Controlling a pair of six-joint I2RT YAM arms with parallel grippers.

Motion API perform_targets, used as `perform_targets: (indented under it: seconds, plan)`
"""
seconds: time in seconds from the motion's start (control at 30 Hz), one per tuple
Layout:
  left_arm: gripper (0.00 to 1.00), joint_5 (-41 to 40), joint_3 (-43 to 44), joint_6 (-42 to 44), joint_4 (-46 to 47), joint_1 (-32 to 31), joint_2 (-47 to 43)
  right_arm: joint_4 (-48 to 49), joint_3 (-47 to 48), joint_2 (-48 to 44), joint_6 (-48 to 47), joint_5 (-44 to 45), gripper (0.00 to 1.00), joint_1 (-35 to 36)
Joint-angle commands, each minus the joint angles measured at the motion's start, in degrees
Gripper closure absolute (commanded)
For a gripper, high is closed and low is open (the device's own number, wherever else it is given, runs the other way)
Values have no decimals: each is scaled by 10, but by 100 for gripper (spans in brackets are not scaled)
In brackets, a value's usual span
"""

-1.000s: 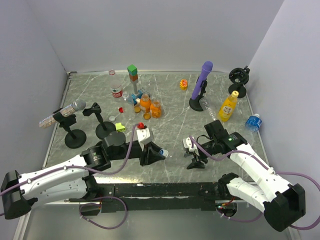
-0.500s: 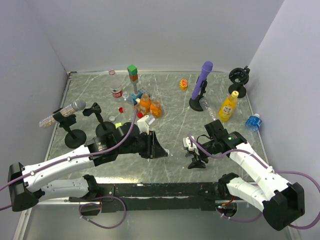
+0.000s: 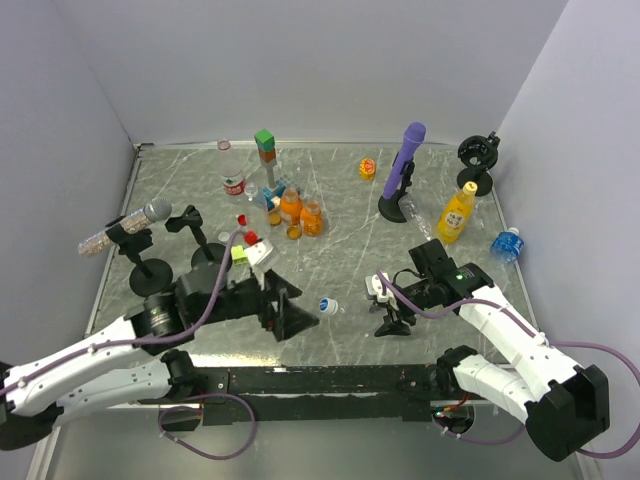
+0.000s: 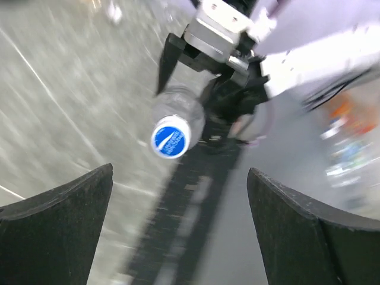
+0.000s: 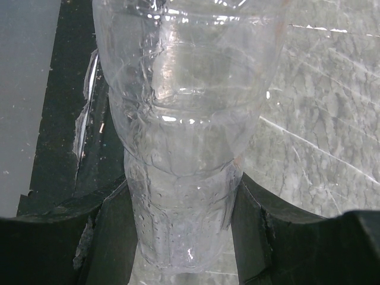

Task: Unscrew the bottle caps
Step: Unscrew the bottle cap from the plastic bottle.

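Right hand (image 5: 181, 231) clamped on clear bottle (image 5: 184, 119), blue cap (image 4: 169, 138) on. Left hand (image 4: 180, 171) spread apart, empty, facing cap, not touching.

We noted that the left arm (image 3: 90, 355) and the right arm (image 3: 505, 335) were built alike: long links in smooth white shells, with round black housings at every joint. A thin purple cable (image 3: 598, 348) trailed in loose loops along each arm. The left gripper (image 3: 297, 312) had a small white block behind it and broad, wedge-shaped fingers (image 4: 56, 202) in matt black; the right gripper (image 3: 392, 318) had the same white block and the same blunt black fingers (image 5: 116, 234)
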Motion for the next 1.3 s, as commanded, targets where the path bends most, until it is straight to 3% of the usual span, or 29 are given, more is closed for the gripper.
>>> perform_targets:
  seconds: [0.0, 0.1, 0.27, 0.57, 0.7, 1.03, 1.27]
  plan:
    - [3, 29, -66, 279, 83, -1, -51, 13, 1, -5, -20, -26, 84, 2]
    - [3, 45, -100, 389, 139, -1, -62, 14, -1, -6, -17, -25, 84, 1]
    - [2, 100, -69, 438, 173, 15, 8, 14, -2, -2, -18, -25, 84, -1]
    - [24, 207, -56, 420, 215, 50, 77, 15, -2, -4, -18, -24, 84, -3]
    - [35, 219, -56, 403, 229, 56, 83, 14, -2, -4, -17, -24, 84, -3]
    - [47, 233, -59, 386, 245, 58, 98, 14, -2, -4, -17, -24, 84, -3]
    - [70, 235, -64, 370, 256, 59, 99, 14, -2, 0, -19, -24, 84, -3]
